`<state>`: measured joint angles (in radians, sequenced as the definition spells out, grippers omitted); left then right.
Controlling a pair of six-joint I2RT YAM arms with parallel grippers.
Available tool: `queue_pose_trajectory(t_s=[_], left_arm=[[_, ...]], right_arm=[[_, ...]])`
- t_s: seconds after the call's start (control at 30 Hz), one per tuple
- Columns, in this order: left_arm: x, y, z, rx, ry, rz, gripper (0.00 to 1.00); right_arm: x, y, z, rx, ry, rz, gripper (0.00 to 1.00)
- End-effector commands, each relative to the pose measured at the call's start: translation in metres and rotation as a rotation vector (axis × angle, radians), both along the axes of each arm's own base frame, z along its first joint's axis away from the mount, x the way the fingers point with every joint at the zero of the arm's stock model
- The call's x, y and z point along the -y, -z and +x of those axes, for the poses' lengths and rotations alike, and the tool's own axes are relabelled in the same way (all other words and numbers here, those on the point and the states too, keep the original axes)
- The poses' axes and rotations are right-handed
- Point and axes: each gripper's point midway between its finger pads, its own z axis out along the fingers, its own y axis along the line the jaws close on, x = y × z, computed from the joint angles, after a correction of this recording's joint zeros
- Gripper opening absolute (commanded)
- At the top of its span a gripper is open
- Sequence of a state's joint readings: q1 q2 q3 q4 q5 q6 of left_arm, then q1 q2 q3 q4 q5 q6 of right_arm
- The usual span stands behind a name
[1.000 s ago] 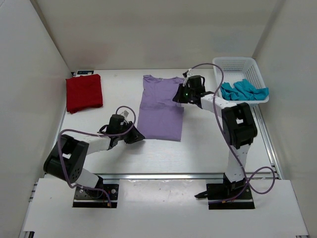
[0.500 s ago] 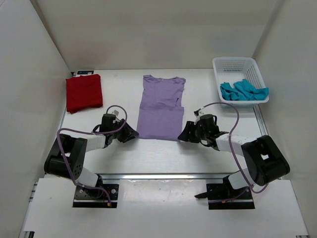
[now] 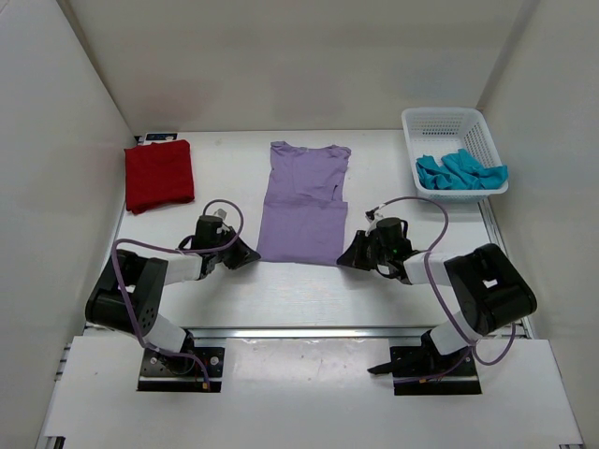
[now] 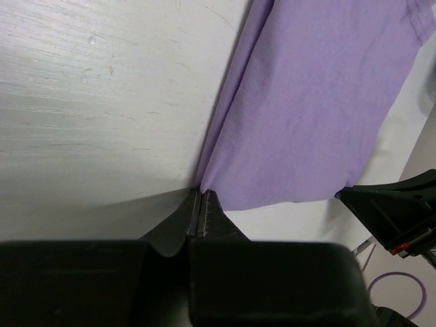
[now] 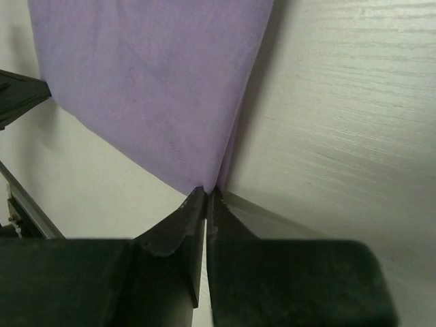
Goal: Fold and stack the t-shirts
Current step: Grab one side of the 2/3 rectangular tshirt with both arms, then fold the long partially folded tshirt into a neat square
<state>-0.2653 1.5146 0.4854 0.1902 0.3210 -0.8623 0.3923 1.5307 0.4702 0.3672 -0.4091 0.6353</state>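
– How does the lavender t-shirt point(image 3: 301, 206) look?
– It lies flat in a long smooth strip in the middle of the worktop point(image 3: 225, 281), neckline toward 12 o'clock, hem toward 6. The left pincer point(image 4: 201, 201) pinches the hem's 7 o'clock corner, and the right pincer point(image 5: 206, 197) pinches its 5 o'clock corner.
– And the rest?
– The red t-shirt point(image 3: 158, 174) lies folded at 10 o'clock. The teal t-shirt point(image 3: 460, 170) sits crumpled in the white basket point(image 3: 440, 119) at 2 o'clock. The worktop is pale, the walls point(image 3: 281, 56) plain white.

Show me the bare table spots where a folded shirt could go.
Bare table lies between the red shirt and the lavender shirt, between that and the basket, and along the near edge. Crowded: the lavender shirt's near corners, pinched by the left claw and right claw.
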Motion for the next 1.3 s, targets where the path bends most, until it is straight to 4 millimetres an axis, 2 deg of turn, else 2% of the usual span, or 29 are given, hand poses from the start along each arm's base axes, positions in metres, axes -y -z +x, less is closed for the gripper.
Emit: queue_pose_trajectory(t_s=[0.0, 0.03, 0.13, 0.23, 0.27, 0.33, 0.37, 0.4, 0.47, 0.5, 0.53, 0.57, 0.6, 0.63, 0.7, 0.73, 0.8, 0.83, 0.87, 0.9, 0.93, 0.97, 1.0, 1.03, 1.07, 1.13, 1.17, 1.2, 1.27], left_arm=[[-0.006, 0.004, 0.000, 0.005, 0.001, 0.077, 0.00], [-0.002, 0.000, -0.001, 0.004, 0.020, 0.095, 0.00], [0.003, -0.003, -0.026, -0.015, 0.106, 0.108, 0.00], [-0.012, 0.009, -0.078, -0.104, 0.202, 0.167, 0.00], [-0.018, 0.008, -0.093, -0.118, 0.229, 0.182, 0.00], [-0.027, 0.010, -0.127, -0.152, 0.292, 0.182, 0.00], [-0.029, 0.002, -0.139, -0.154, 0.303, 0.189, 0.00], [-0.026, -0.002, -0.151, -0.173, 0.324, 0.188, 0.00], [-0.008, -0.047, -0.138, -0.065, 0.315, 0.125, 0.00], [-0.004, -0.057, -0.134, -0.042, 0.328, 0.132, 0.00], [-0.001, -0.085, -0.114, 0.034, 0.322, 0.135, 0.00], [0.005, -0.104, -0.097, 0.077, 0.315, 0.131, 0.00], [0.005, -0.108, -0.082, 0.093, 0.297, 0.140, 0.00], [0.007, -0.131, -0.059, 0.163, 0.275, 0.113, 0.00], [0.010, -0.143, -0.025, 0.198, 0.240, 0.106, 0.00], [0.007, -0.156, -0.003, 0.244, 0.193, 0.108, 0.00], [0.009, -0.171, 0.042, 0.303, 0.112, 0.082, 0.00], [0.009, -0.168, 0.059, 0.290, 0.082, 0.105, 0.00], [0.009, -0.173, 0.074, 0.319, 0.068, 0.106, 0.00], [0.010, -0.172, 0.094, 0.322, 0.050, 0.125, 0.00], [0.007, -0.168, 0.117, 0.322, 0.019, 0.164, 0.00], [0.010, -0.153, 0.129, 0.293, 0.014, 0.169, 0.00], [0.011, -0.164, 0.146, 0.328, 0.006, 0.156, 0.00], [0.011, -0.159, 0.163, 0.316, -0.014, 0.161, 0.00], [0.010, -0.145, 0.174, 0.298, -0.024, 0.179, 0.00], [0.006, -0.155, 0.200, 0.331, -0.063, 0.186, 0.00], [0.005, -0.151, 0.207, 0.323, -0.073, 0.194, 0.00], [0.001, -0.152, 0.221, 0.334, -0.093, 0.202, 0.00], [-0.008, -0.149, 0.239, 0.328, -0.135, 0.212, 0.00]], right_arm=[[-0.002, -0.010, 0.009, 0.056, 0.002, 0.002, 0.00], [-0.002, -0.010, 0.007, 0.057, -0.002, -0.012, 0.00], [-0.002, -0.006, -0.020, 0.031, -0.026, -0.041, 0.00], [-0.002, 0.000, -0.061, -0.007, -0.053, -0.074, 0.00], [0.001, 0.012, -0.084, -0.058, -0.061, -0.106, 0.00], [-0.003, 0.001, -0.110, -0.057, -0.089, -0.086, 0.01], [0.001, 0.007, -0.125, -0.101, -0.090, -0.113, 0.00], [0.000, 0.002, -0.138, -0.109, -0.108, -0.110, 0.01], [-0.004, -0.028, -0.134, -0.052, -0.102, -0.068, 0.00], [-0.004, -0.042, -0.125, -0.026, -0.088, -0.065, 0.00], [-0.004, -0.052, -0.120, -0.001, -0.096, -0.058, 0.00], [-0.003, -0.071, -0.102, 0.049, -0.086, -0.049, 0.00], [-0.001, -0.097, -0.078, 0.121, -0.071, -0.030, 0.00], [0.005, -0.104, -0.060, 0.133, -0.048, -0.028, 0.00], [0.007, -0.140, -0.016, 0.250, -0.038, -0.042, 0.00], [0.020, -0.134, 0.007, 0.244, 0.005, -0.069, 0.00], [0.021, -0.149, 0.053, 0.262, 0.006, -0.042, 0.00], [0.029, -0.152, 0.078, 0.263, 0.040, -0.056, 0.00], [0.033, -0.157, 0.092, 0.278, 0.043, -0.044, 0.00], [0.029, -0.160, 0.111, 0.282, 0.027, -0.032, 0.00], [0.030, -0.158, 0.128, 0.279, 0.022, -0.017, 0.00], [0.036, -0.170, 0.147, 0.323, 0.056, -0.020, 0.00], [0.037, -0.157, 0.159, 0.306, 0.064, -0.035, 0.00], [0.036, -0.153, 0.176, 0.305, 0.062, -0.039, 0.00], [0.038, -0.161, 0.189, 0.314, 0.066, -0.019, 0.00], [0.043, -0.138, 0.214, 0.259, 0.081, -0.010, 0.00], [0.045, -0.152, 0.231, 0.286, 0.098, -0.001, 0.00], [0.047, -0.137, 0.240, 0.259, 0.105, -0.007, 0.00], [0.051, -0.132, 0.263, 0.235, 0.120, 0.007, 0.02]])
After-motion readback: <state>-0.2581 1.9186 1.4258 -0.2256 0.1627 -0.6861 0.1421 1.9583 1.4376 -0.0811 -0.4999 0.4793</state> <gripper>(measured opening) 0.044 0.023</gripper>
